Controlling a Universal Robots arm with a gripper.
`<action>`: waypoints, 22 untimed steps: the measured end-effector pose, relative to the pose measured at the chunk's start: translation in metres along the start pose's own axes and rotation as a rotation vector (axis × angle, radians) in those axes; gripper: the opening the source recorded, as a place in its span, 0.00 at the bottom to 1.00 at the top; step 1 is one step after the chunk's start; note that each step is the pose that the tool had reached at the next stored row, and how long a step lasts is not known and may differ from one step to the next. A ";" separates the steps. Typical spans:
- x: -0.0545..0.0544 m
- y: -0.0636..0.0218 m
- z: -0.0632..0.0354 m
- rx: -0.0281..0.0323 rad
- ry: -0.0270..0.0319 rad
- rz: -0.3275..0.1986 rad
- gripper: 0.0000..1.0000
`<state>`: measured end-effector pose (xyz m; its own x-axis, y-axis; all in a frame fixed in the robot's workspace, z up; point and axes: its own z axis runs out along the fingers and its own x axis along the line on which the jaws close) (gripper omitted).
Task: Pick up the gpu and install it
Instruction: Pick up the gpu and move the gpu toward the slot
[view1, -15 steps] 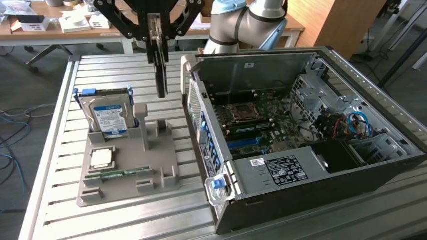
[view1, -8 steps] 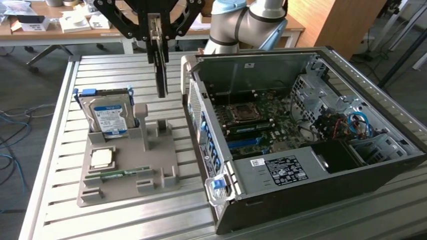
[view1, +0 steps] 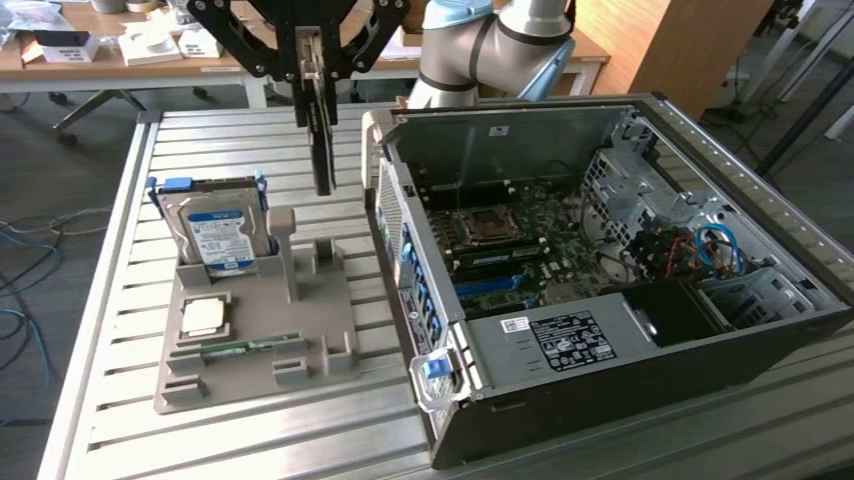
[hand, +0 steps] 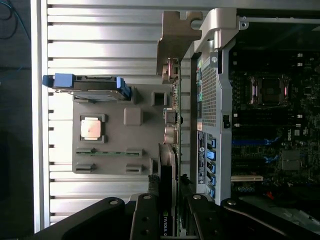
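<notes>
Pincer (view1: 315, 70) sitting at 11 o'clock in the exterior view, jaws standing part-way in and gripping the gpu (view1: 320, 150) by its top edge. Gpu hanging on edge, clear of the desk (view1: 120, 300). It is hovering over the gap between the tray (view1: 254, 350) at 8 o'clock and the case (view1: 534, 105) at 3 o'clock, nearer the case. Hard drive (view1: 220, 235) standing in the tray at 9 o'clock, well apart from the card.

Wrist view: the pale bracket (hand: 176, 40) is lining up close by the case's corner; how far above it, cannot tell.

Risks, as I am judging them:
- Bracket or lower edge may be heading for a snag on the case rim if the card is crossing too low.
- The grip is taking only a narrow strip of a long thin board, so the card may be tilting or slipping in the jaws under any knock.
- Motherboard (view1: 514, 240) is sitting deep at 2 o'clock among cables and coolers. A skewed card would be missing the slot and pressing on the parts beside it.
- Bracket failing to seat at the back wall would be leaving the card half in.
</notes>
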<state>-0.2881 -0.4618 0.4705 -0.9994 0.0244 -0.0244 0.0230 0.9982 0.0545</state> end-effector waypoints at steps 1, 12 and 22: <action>0.000 0.0000 0.0000 0.0000 0.0000 0.000 0.27; -0.032 0.0007 0.0008 -0.0001 0.0003 0.000 0.27; -0.077 0.0018 0.0020 -0.0001 0.0026 0.000 0.27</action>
<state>-0.2107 -0.4618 0.4705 -0.9995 0.0245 -0.0218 0.0232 0.9982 0.0545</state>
